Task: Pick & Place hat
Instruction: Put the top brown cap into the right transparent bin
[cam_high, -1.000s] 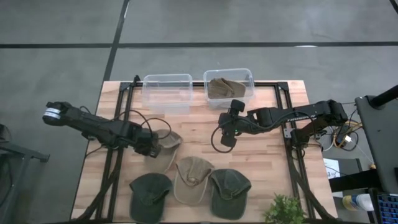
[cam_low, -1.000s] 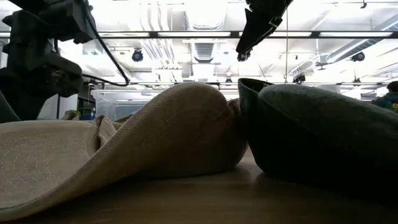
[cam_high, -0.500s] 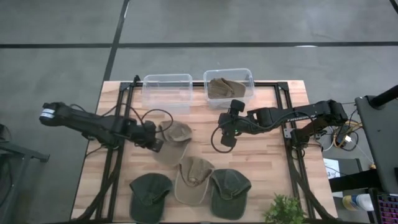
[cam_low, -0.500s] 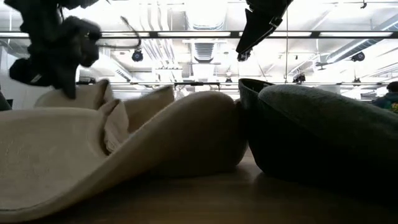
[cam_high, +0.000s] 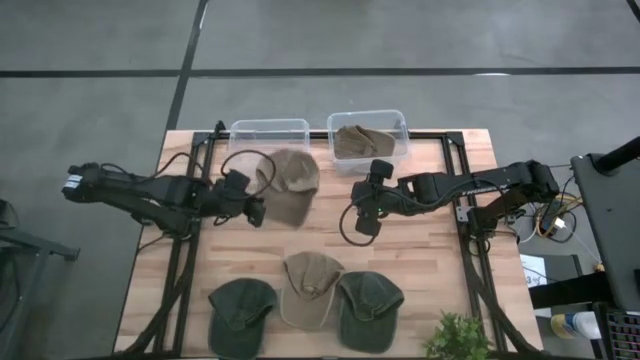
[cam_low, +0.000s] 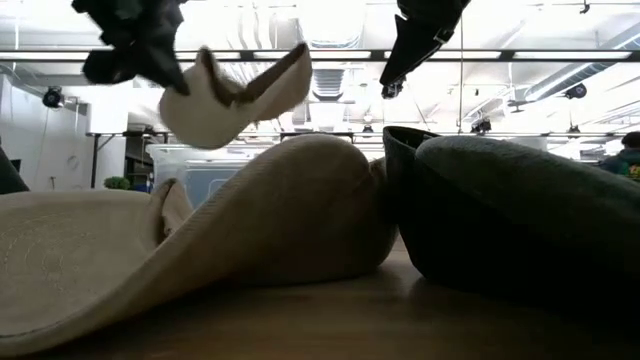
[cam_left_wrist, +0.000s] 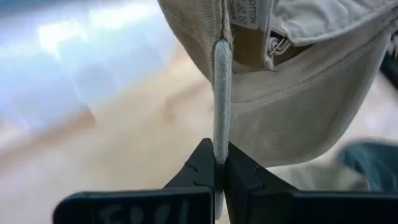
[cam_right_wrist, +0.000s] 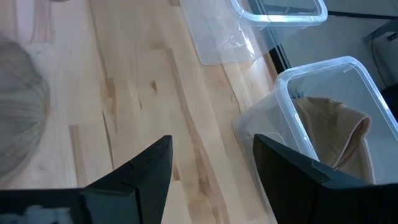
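Lifting clear of the table (cam_high: 430, 250), the tan hat (cam_high: 288, 185) has left the wood where it lay a second ago and now hangs beside the empty left bin (cam_high: 268, 135), its edge clamped in the left gripper (cam_high: 256, 209); placement looks close. The right gripper (cam_high: 362, 224) waits mid-table, fingers apart

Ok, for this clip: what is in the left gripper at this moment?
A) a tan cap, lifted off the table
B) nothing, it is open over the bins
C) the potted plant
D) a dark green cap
A: the left gripper is shut on the edge of the tan cap, which hangs clear of the table in the low view.
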